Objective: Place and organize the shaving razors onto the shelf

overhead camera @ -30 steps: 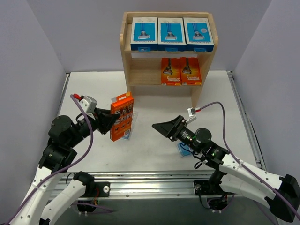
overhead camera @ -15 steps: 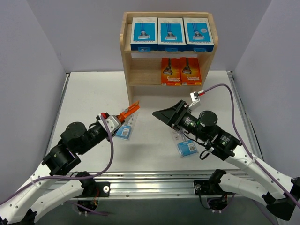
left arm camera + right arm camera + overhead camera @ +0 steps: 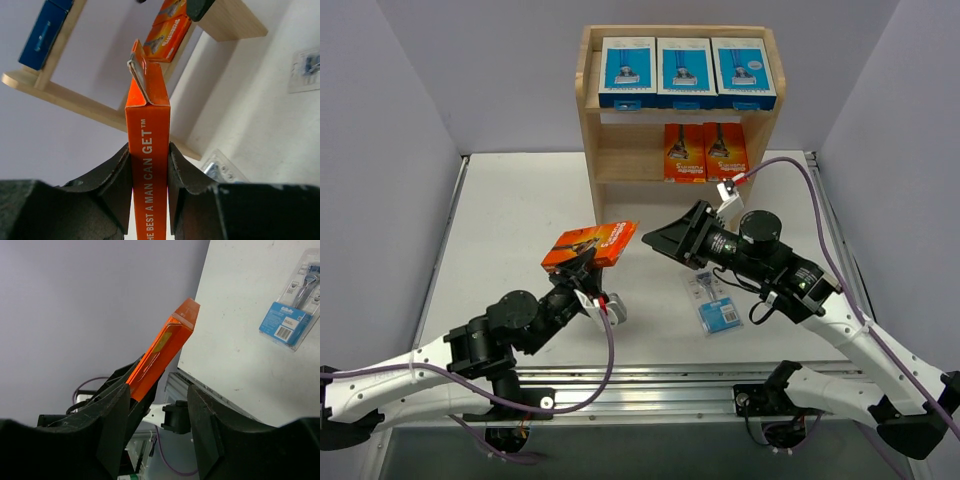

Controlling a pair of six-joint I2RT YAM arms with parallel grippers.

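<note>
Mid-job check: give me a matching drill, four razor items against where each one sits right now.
Items:
1. blue-and-white razor boxes
2. pair of orange razor boxes
3. single orange razor box
4. blister-card razor pack

Places:
A. clamped in the left gripper
B. top tier of the shelf
C. flat on the table
D. tier just below the top

Pairs: 1-B, 2-D, 3-A, 4-C

Blister card (image 3: 291, 316) partly beyond right edge

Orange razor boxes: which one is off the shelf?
The orange box clamped in the left pincer, raised over the table. The other two orange boxes stand side by side on the shelf's middle tier.
</note>
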